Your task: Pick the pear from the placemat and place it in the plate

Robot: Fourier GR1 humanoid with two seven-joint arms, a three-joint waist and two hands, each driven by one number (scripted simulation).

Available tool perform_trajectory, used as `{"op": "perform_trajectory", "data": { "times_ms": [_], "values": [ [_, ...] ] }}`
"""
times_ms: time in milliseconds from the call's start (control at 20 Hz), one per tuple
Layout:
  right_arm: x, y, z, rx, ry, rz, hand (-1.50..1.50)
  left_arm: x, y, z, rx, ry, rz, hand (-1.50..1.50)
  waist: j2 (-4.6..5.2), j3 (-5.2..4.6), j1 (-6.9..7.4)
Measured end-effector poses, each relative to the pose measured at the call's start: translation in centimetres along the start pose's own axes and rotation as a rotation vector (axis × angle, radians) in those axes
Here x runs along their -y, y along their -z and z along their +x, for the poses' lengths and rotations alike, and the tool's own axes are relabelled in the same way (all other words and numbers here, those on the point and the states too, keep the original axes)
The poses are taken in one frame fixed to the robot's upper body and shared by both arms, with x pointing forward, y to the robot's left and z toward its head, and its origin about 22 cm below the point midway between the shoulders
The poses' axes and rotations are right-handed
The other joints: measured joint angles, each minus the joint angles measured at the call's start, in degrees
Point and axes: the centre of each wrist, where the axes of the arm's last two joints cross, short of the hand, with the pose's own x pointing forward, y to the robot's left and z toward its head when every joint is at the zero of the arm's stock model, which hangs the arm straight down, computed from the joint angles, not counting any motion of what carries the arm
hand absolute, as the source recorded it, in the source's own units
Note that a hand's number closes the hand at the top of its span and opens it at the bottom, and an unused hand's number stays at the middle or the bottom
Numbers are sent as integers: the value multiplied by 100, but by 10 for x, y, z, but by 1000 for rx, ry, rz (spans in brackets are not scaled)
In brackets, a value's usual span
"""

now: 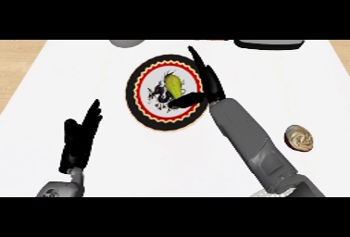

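Observation:
A yellow-green pear (173,85) lies in the middle of a round plate (137,99) with a black and red patterned rim. My right hand (214,85) reaches over the plate's right side. Its fingers point straight away from me, right of the pear and apart from it. Its thumb stretches left under the pear's near end; I cannot tell whether it touches. My left hand (78,139) is open over the white tabletop (82,74) at the lower left, fingers up, well away from the plate.
A brown round item (301,138) sits on the tabletop to the right of my right forearm. A grey object (126,43) and a dark one (269,44) lie at the far edge. Wooden counter (17,65) shows at both sides.

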Motion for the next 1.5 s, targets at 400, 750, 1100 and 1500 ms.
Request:
{"op": "perform_trajectory", "data": {
  "times_ms": [400, 750, 1100, 1500],
  "values": [
    [3, -1, -8, -34, -48, -39, -150, -11, 4, -5, -1, -3, 10, 0, 5, -1, -29],
    [11, -3, -17, -68, -85, -66, -150, -10, 2, -3, -1, -6, 10, 0, 2, 0, -59],
    [34, -13, -38, -89, -116, -95, -150, -9, -1, -4, 2, -15, 19, 0, 1, 1, -77],
    [61, -20, -51, -87, -112, -154, -150, -7, 2, -10, 2, -8, 24, 0, 6, 2, -84]
  ]
}}
